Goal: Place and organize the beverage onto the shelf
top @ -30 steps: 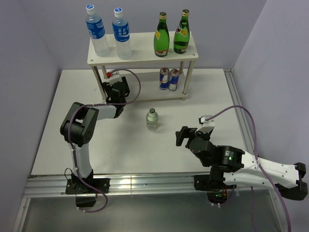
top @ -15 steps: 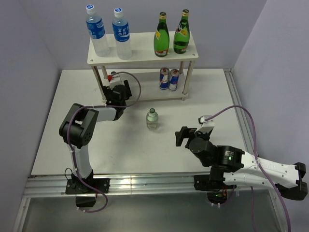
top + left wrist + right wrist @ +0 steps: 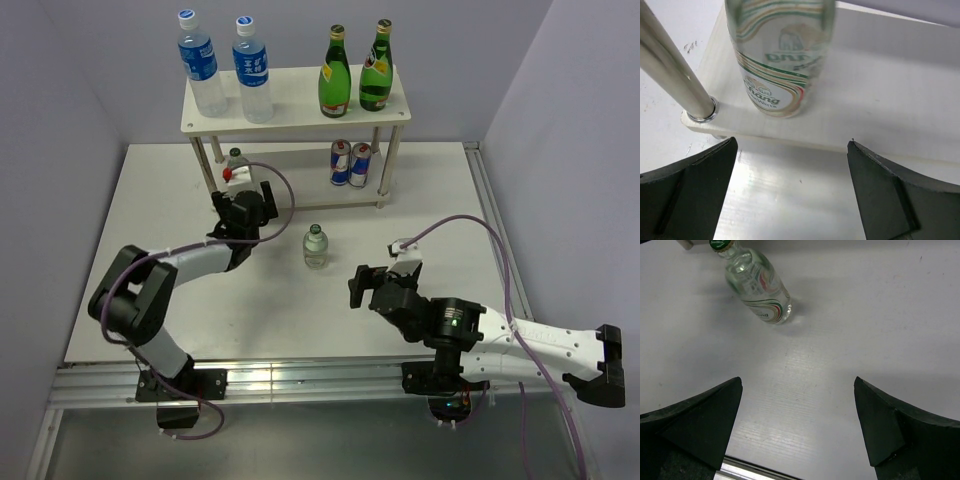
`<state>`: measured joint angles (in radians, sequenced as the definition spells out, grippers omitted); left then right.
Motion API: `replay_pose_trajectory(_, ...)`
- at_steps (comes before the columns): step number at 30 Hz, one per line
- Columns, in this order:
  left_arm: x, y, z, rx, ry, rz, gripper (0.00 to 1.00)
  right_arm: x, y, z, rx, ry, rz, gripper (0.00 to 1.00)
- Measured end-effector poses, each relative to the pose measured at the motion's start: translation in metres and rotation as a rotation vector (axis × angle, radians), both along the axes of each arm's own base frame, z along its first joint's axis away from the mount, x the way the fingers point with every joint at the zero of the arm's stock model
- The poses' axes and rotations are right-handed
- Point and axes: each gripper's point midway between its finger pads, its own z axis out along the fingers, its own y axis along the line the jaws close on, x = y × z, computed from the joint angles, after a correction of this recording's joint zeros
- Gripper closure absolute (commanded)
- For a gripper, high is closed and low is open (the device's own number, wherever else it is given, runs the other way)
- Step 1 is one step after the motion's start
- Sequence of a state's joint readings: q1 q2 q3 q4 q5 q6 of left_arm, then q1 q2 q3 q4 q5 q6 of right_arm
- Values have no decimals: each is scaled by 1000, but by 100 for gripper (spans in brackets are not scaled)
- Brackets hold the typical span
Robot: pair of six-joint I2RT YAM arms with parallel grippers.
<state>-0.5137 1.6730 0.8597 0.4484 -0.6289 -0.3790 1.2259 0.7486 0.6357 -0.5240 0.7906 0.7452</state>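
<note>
The shelf (image 3: 295,105) stands at the back of the table. A small clear glass bottle (image 3: 236,158) with a green cap stands on its lower board (image 3: 890,90), close to the front left leg (image 3: 675,70). My left gripper (image 3: 246,194) is just in front of that bottle (image 3: 780,65), open, with nothing between its fingers. A second small clear bottle (image 3: 315,246) stands upright on the table. My right gripper (image 3: 365,283) is to its right and nearer, open and empty, and that bottle (image 3: 757,287) shows ahead of it to the left.
Two blue-labelled water bottles (image 3: 225,65) stand on the top board's left, two green glass bottles (image 3: 355,70) on its right. Two cans (image 3: 350,163) stand on the lower board at the right. Grey walls close in the back and both sides.
My left gripper opened, let go of the small bottle on the lower board, and drew back from the shelf. My right arm moved left toward the bottle on the table.
</note>
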Motion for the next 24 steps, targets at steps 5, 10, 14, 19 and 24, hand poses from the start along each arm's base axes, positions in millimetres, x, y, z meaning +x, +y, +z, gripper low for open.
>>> replay_pose_trajectory(5, -31, -15, 35, -27, -24, -69, 3, -1, 1, 0, 17, 8, -2, 0)
replay_pose_trajectory(10, -92, -42, 53, -64, -35, -218, 5, -2, -1, 1, 26, 9, -5, 0)
replay_pose_trajectory(14, -147, -70, 44, -89, -26, -403, 4, -3, -4, 3, 31, 9, -8, 0)
replay_pose_trajectory(19, -197, -88, 10, -91, 28, -596, 3, -3, -5, 7, 51, 8, -12, 0)
replay_pose_trajectory(24, -205, -111, 3, -105, 17, -676, 4, -4, -5, 10, 73, 7, -14, 0)
